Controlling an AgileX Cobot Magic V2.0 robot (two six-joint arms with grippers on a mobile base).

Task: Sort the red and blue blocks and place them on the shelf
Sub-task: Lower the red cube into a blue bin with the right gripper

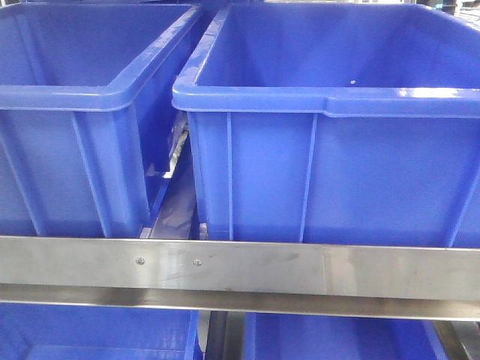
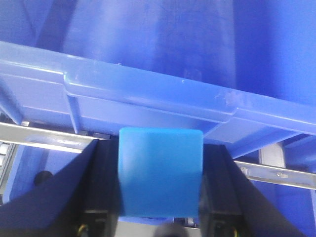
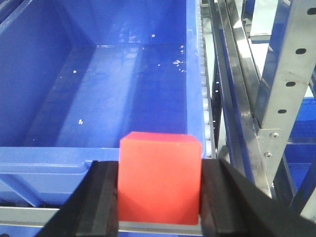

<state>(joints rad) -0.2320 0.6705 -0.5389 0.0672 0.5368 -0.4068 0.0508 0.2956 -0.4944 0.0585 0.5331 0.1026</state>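
Brushed-steel shelf (image 1: 240, 268) rail fronts two dark-blue bins (image 1: 330, 172). Matte sky-blue cube (image 2: 160, 168) clenched in left gripper (image 2: 160, 180), just below a bin rim; plain red cube (image 3: 159, 175) clenched in right gripper (image 3: 159, 190), at an open bin's near edge.

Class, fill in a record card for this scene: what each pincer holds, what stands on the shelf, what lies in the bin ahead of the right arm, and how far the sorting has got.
Left pincer: shut on the blue block
Right pincer: shut on the red block
Shelf: carries the left bin and the right bin, side by side
Bin ahead of right arm: only small white specks
Progress: neither block set down yet
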